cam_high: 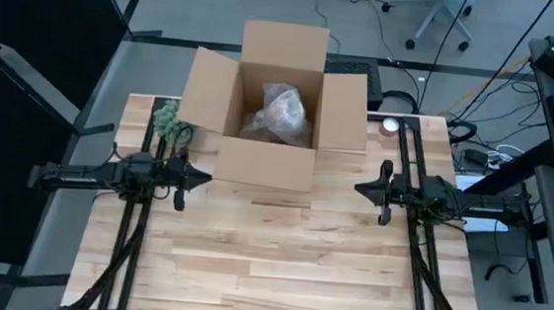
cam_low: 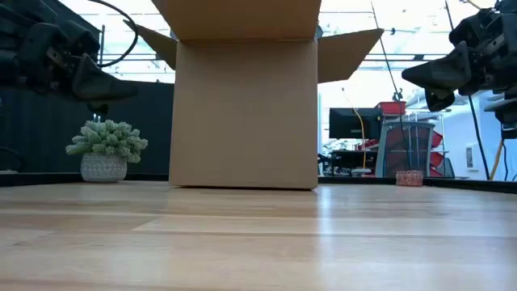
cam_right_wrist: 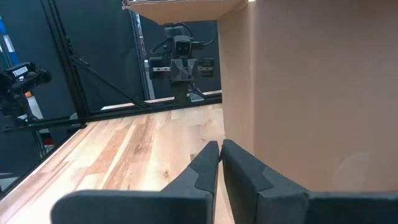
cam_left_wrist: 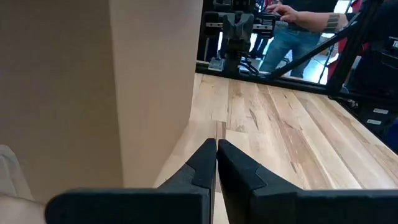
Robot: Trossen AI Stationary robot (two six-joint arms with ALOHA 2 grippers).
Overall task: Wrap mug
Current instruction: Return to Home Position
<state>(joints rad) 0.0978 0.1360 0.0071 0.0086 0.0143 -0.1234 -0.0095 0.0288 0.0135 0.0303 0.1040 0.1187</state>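
An open cardboard box point(cam_high: 276, 105) stands at the table's far middle, resting on its base. Inside it lies a bundle of clear crinkled wrap point(cam_high: 282, 116); the mug itself is hidden. My left gripper point(cam_high: 206, 178) hovers shut above the table, left of the box's near wall. My right gripper point(cam_high: 358, 189) hovers shut to the right of that wall. Both point at each other, with nothing between their fingers point(cam_left_wrist: 216, 155) point(cam_right_wrist: 219, 158).
A small potted plant point(cam_high: 168, 119) stands at the far left beside the box, also in the low view point(cam_low: 105, 149). A small round object point(cam_high: 389, 125) lies at the far right. Bare wooden table point(cam_high: 278, 264) spreads across the near half. A person point(cam_left_wrist: 298, 25) stands beyond the table.
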